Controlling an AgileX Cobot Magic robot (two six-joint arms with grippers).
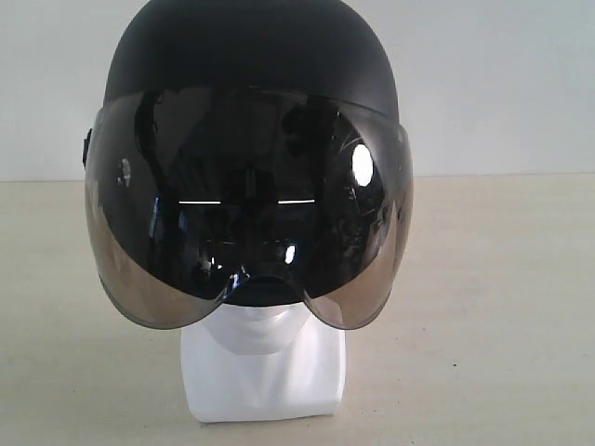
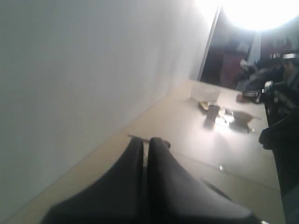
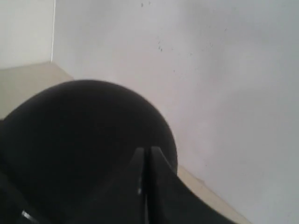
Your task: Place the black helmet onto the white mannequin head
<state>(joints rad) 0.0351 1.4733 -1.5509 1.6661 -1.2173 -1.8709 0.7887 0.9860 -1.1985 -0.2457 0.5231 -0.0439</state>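
Note:
The black helmet [image 1: 249, 56] sits on the white mannequin head [image 1: 262, 358], its smoky visor [image 1: 246, 214] covering the face; only the chin, neck and blocky base show below it. Neither arm appears in the exterior view. In the right wrist view my right gripper [image 3: 145, 150] is shut and empty, its tips close in front of the helmet's matte shell [image 3: 79, 135]; touching or apart I cannot tell. In the left wrist view my left gripper [image 2: 146, 141] is shut with nothing between its fingers, above the beige table [image 2: 187, 135], pointing away from the helmet.
A white wall [image 1: 493, 84] stands behind the table. Far down the table in the left wrist view sit a clear container [image 2: 205, 92] and small dark items [image 2: 215, 112]; a dark figure and equipment [image 2: 280, 102] are at that end.

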